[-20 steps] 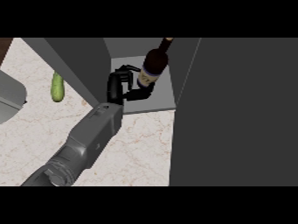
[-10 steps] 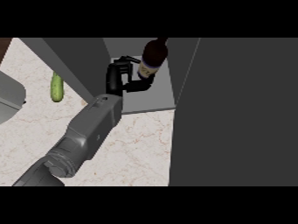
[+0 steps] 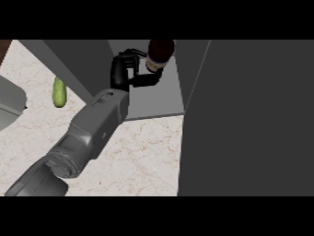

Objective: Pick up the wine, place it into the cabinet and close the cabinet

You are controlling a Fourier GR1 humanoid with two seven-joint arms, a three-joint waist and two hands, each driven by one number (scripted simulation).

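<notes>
my left hand (image 3: 129, 70): fingers curled round the wine (image 3: 161, 53), reached further in
wine: deeper inside cabinet (image 3: 154, 102) than before
cucumber (image 3: 59, 92): unmoved

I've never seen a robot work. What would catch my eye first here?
A grey forearm enters from the lower left, its black hand curled round a dark wine bottle inside the open cabinet at top centre. A green cucumber lies on the pale counter at left.
</notes>
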